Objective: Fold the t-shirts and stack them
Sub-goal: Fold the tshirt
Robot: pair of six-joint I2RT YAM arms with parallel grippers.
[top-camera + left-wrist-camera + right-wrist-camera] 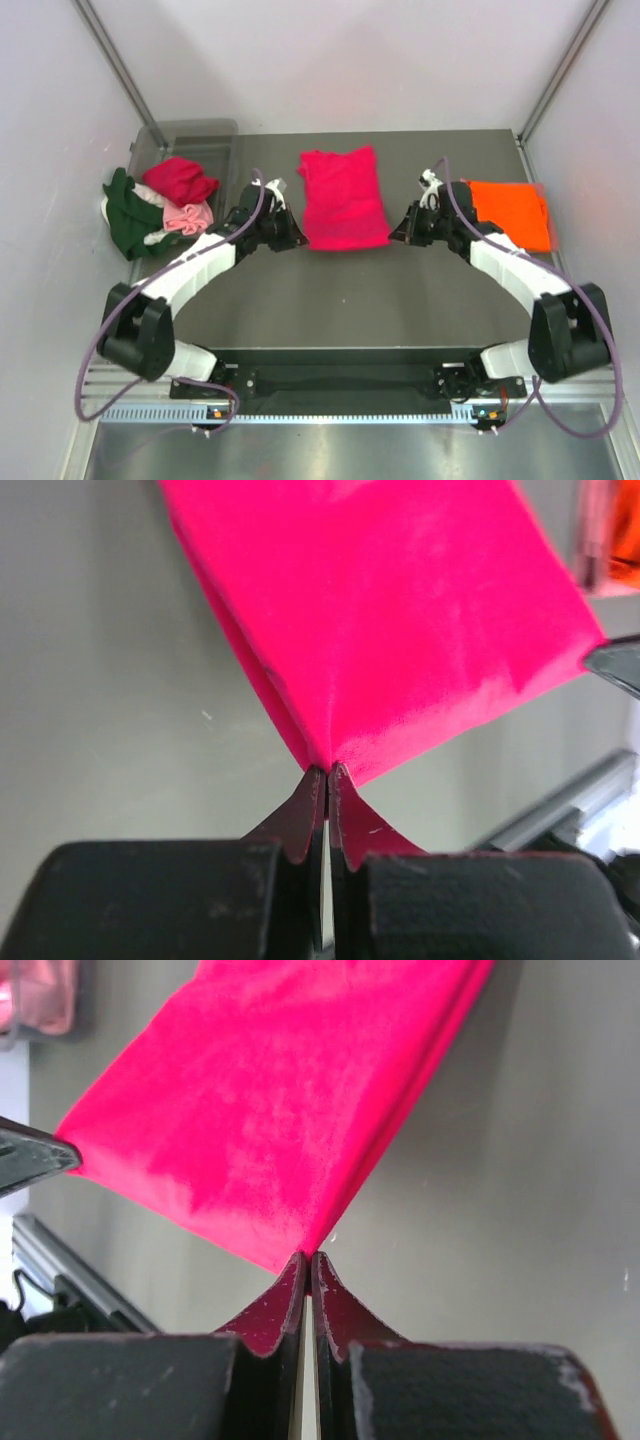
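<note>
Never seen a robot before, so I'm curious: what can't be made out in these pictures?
Top view: the heap of shirts overlaps itself, hiding its lower layers.
Left wrist view: the top edge cuts off the crimson shirt; the orange shirt is a blurred sliver.
Right wrist view: the shut right hand hides how many cloth layers it pinches.

The crimson shirt (343,198) is held up over the table (350,300), the left gripper (296,238) and right gripper (395,236) meeting its near corners. An orange shirt (512,213) is resting at the right; a heap (160,205) of green, pink and red shirts is sitting in the bin (200,128)
</note>
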